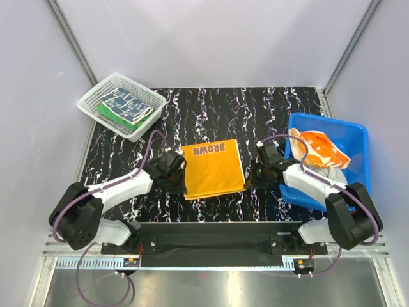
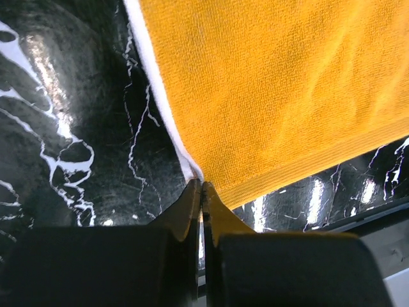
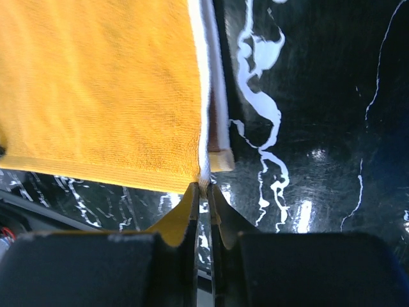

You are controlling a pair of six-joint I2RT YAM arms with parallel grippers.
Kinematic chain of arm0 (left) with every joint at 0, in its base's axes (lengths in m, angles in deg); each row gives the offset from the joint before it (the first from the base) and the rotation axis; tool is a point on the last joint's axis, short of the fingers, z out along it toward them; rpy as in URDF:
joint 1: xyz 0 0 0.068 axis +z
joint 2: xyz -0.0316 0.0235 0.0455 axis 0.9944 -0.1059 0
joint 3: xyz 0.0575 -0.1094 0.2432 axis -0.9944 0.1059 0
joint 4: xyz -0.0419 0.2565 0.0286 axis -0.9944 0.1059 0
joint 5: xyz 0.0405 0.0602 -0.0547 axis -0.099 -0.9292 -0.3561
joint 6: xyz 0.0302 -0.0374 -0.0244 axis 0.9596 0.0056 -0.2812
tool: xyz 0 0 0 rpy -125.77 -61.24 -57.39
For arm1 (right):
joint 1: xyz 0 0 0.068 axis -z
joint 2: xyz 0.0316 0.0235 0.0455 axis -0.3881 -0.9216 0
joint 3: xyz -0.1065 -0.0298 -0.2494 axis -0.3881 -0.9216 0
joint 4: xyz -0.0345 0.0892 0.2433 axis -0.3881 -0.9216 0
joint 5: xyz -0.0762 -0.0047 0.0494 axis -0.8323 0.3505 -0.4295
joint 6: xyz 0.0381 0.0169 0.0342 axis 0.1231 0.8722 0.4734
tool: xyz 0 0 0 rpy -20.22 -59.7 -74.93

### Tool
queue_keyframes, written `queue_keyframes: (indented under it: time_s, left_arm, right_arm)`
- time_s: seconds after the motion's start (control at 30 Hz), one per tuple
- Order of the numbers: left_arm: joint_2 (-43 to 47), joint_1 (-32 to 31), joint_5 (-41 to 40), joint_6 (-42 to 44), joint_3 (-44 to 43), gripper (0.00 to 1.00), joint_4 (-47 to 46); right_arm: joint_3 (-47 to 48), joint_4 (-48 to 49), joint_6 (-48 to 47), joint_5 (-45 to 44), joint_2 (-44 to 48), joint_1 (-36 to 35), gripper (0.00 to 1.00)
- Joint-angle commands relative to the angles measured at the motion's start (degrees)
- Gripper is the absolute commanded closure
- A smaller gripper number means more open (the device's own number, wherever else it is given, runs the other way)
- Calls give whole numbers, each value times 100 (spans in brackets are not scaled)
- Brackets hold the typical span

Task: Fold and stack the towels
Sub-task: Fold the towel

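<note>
— Yellow towel point(image 1: 213, 169) lies flat mid-surface point(image 1: 281, 109), towards the near edge!
— Left end effector point(image 2: 201, 188) pinches its near-left corner, right end effector point(image 3: 204, 187) its near-right corner.
— Orange towel point(image 1: 319, 150) in the right-edge tub point(image 1: 358, 131); navy towel point(image 1: 126, 102) over green towel point(image 1: 110, 114) in the far-left basket point(image 1: 89, 102).

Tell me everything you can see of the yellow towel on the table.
The yellow towel is terry-like cloth with a white edge, folded in layers, lying flat and slightly skewed on the black marbled table. Brown letters, BROWN, run along its far edge. The left gripper and right gripper each pinch a near corner, jaws closed.
</note>
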Motion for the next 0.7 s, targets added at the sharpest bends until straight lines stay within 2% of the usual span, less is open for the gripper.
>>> queue_keyframes:
  time_s: [0.0,0.37,0.47,0.53,0.63,0.67]
  left_arm:
    - [-92,-12,146,20,72,100,-442]
    - [-286,-47,233,-6,310,100,-618]
    - [-250,-91,269,-32,319,97,-575]
    - [-145,-118,225,-67,284,82,-400]
    - [135,-118,207,-24,47,75,-154]
    - [180,-118,120,55,-76,73,21]
  right_arm:
    - [-100,422,14,32,-84,-26,100]
    - [-294,589,-4,-74,-163,-35,100]
    - [-294,466,22,-223,-128,-35,88]
    - [-233,282,84,-293,-14,-44,80]
    - [21,-201,137,-487,328,-44,67]
    - [118,-411,119,-565,486,-44,65]
